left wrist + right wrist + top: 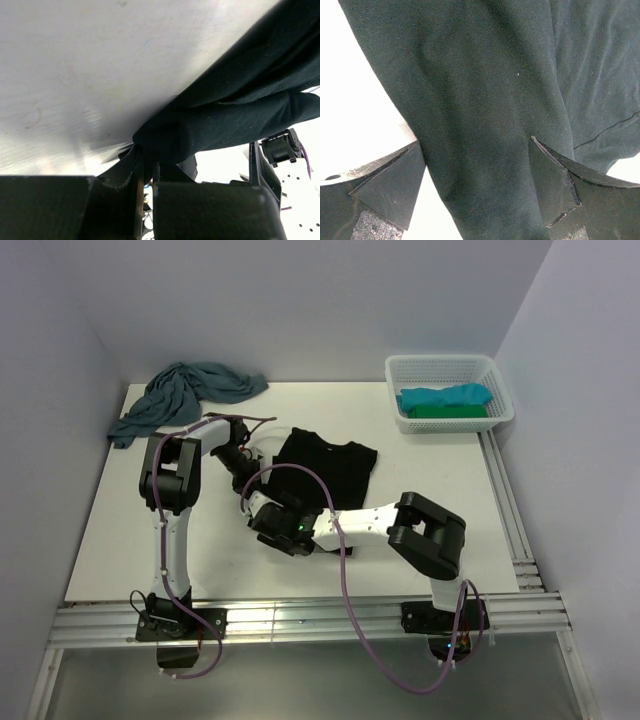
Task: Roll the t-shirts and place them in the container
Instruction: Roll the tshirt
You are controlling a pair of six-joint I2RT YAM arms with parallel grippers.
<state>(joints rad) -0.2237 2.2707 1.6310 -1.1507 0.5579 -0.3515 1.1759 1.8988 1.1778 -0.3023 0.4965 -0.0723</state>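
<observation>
— Black t-shirt (330, 462), the one both arms are on: where does it lie, and how will it handle?

— It is spread on the table (440, 500), left of the white mesh basket (450, 365) and nearer the arm bases than the basket is. I judge it light, limp cloth with no stiffness. It sags and creases wherever nothing supports it, and a roll would loosen unless held at both ends. It is neither fragile nor slippery.

— Where should it be taken hold of?

— On the folded edge farthest from the basket, with one gripper toward each end, so the fold turns over evenly.

— What about the left gripper (148, 172)?

— Its jaws stand almost together. A bunched fold of the black cloth runs down into the narrow slit between them, so I take it to be pinching that fold.

— And the right gripper (477, 175)?

— Its jaws are wide apart, straddling a thick band of the same cloth that passes between them. There is cloth beside each jaw but no squeeze, so it grips nothing.

— And the other shirts?

— A grey-teal t-shirt (190, 390) lies crumpled well left of the basket, at about the same depth. A turquoise t-shirt (445, 397) and a green t-shirt (450, 411) sit bundled inside the basket.
</observation>
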